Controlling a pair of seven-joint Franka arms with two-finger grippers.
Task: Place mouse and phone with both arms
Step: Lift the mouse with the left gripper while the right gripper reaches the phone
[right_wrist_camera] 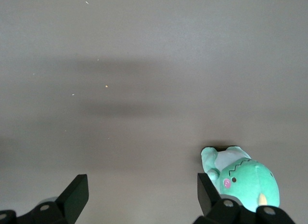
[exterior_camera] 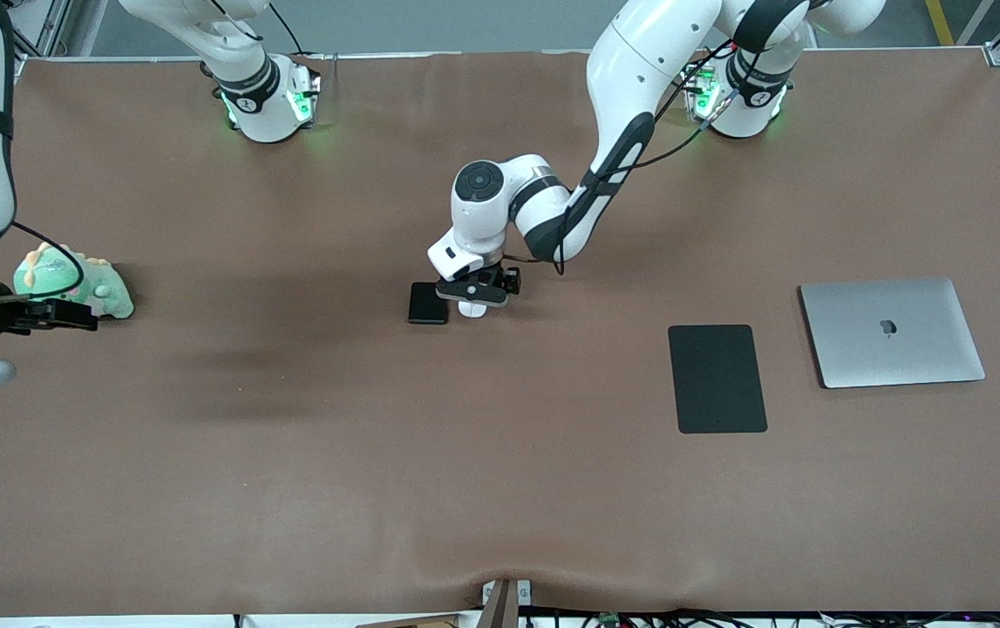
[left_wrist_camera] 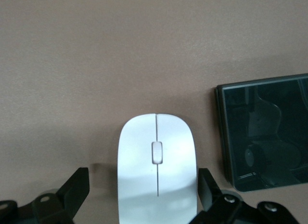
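Between the wide-open left claw's [left_wrist_camera: 143, 192] fingers lies the mouse [left_wrist_camera: 156, 166], phone [left_wrist_camera: 264, 130] just beside

white mouse [left_wrist_camera: 157, 171], black phone [left_wrist_camera: 264, 132], green plush [right_wrist_camera: 243, 178], silver laptop [exterior_camera: 892, 331]

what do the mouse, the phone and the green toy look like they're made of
Mouse: likely smooth plastic, white with a soft satin sheen.
Phone: glossy black face, probably glass, since it mirrors shapes above it.
Green toy: soft plush fabric, fuzzy with stitched features.
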